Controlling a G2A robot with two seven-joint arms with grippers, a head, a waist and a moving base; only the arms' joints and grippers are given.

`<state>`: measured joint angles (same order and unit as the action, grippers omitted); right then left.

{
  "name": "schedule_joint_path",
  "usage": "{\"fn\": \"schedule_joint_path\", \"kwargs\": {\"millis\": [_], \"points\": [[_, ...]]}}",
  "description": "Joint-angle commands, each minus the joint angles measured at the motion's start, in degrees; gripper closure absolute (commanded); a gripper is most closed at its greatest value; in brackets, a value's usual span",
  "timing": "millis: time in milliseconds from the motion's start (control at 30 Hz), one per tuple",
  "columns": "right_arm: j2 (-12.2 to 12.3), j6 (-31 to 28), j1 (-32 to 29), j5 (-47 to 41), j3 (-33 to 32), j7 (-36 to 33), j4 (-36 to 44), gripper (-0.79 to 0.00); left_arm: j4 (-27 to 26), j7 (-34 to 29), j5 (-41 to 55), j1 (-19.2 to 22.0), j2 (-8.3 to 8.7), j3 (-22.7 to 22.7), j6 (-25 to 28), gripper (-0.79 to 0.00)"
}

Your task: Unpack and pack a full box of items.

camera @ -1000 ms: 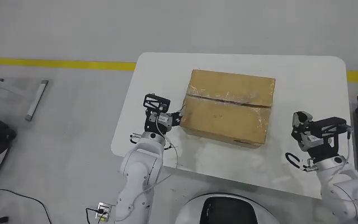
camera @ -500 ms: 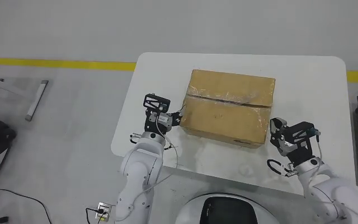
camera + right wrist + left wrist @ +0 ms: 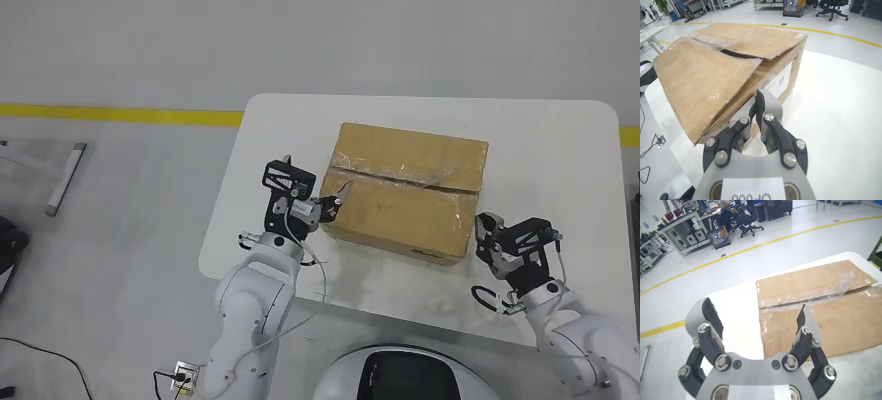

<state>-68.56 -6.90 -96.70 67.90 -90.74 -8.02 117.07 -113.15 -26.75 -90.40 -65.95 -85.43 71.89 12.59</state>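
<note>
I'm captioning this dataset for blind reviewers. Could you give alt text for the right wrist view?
A brown cardboard box sits on a white table, its top flaps down but unsealed, with loose clear tape and a dark gap between them. The right tool, shut, points at the box's short end below the nearer flap's edge.

Box [image 3: 405, 190]: plain tan-brown cardboard, with a dark slit between the top flaps.
Tape [image 3: 791, 302]: clear and glossy, with pale wrinkled highlights along the seam.
Label [image 3: 783, 79]: white with black print, on the box's end face.
Worktop [image 3: 560, 150]: plain white.
Floor [image 3: 120, 200]: pale grey.
Line [image 3: 120, 115]: yellow.
Left gripper [image 3: 754, 306]: silver-grey plates and black links.
Pads [image 3: 712, 315]: black, finely ribbed.
Right gripper [image 3: 757, 102]: the same silver-grey and black.
Sticker [image 3: 753, 189]: white with black print.
</note>
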Motion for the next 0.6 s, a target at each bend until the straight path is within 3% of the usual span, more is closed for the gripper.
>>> {"fn": "schedule_joint_path", "kwargs": {"millis": [0,367,567], "points": [[0.0,1.4,-0.9,-1.1,-1.6,0.7,0.1,0.0,0.6,-0.6,2.3,1.7,-0.21,-1.9,1.0,-0.785],[-0.1,2.0,-7.9,-7.5,-12.2,4.8,-0.1,0.0,9.6,-5.9,9.3,10.9,-1.61,-13.9,8.0,-0.785],[-0.3,1.7,-10.1,-9.1,-13.9,6.3,-0.6,0.0,17.2,-5.0,3.6,16.1,-2.41,-18.7,7.0,-0.785]]}}
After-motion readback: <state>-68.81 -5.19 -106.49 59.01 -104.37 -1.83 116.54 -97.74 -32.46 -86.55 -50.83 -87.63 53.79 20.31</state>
